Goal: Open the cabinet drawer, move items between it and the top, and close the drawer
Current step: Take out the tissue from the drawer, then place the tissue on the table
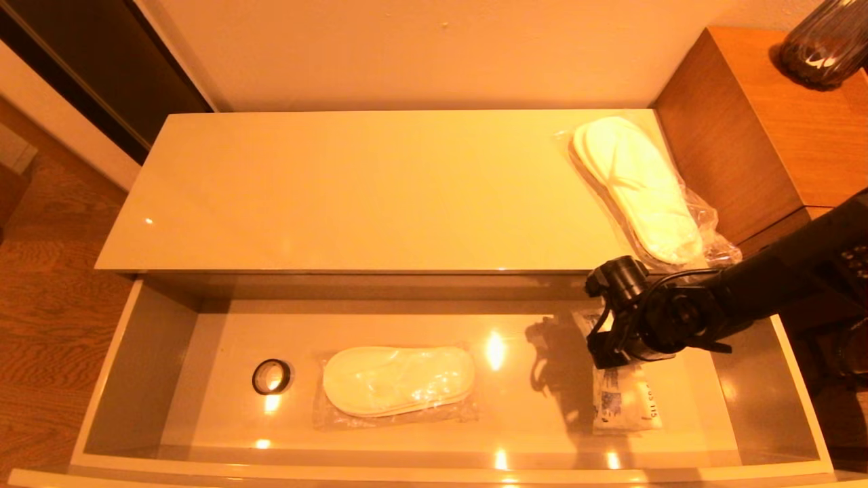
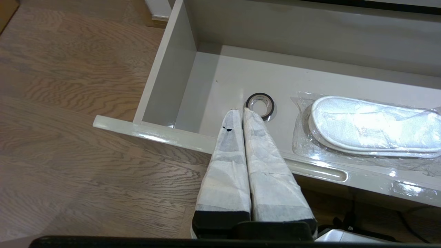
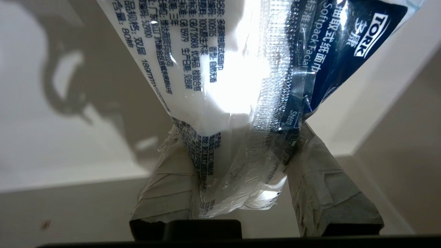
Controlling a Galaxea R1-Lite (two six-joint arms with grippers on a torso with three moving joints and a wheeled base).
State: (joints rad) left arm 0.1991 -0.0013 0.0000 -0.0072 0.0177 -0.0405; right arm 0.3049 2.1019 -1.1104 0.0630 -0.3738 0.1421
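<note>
**Packet pinched at its near end, drawer still to be emptied**

Packet [image 3: 220, 86] sat between the two padded fingers [image 3: 168, 179] of the right claw [image 3: 237, 172] — the wrist view showed its crimped end pinched there, the rest of the white-and-blue wrapper running away from the claw over the drawer floor. In the head view the same packet [image 1: 627, 400] lay in the right part of the cabinet drawer [image 1: 122, 352], its long axis running from the drawer's back toward its front, with the right claw [image 1: 610, 339] over its back end. So the claw had hold of one short end, and the packet's length trailed toward the robot. Whether it had left the floor could not be told.

The top [image 1: 339, 196] lay just behind and above the open drawer; I judged the coming move to be a lift up and back onto it. Held by one end, the soft packet would probably droop and might catch the cabinet's edge.

The left claw [image 2: 241, 113] was pressed shut, empty, parked outside the drawer's front left corner — far from the packet, so the right arm was the nearer.

Count:
- slipper bags — two, one in the drawer [image 1: 399, 381], one on the top at its right end [image 1: 637, 186]
- tape ring [image 1: 272, 376] — one, in the drawer, left of the slippers
- packet — one
</note>
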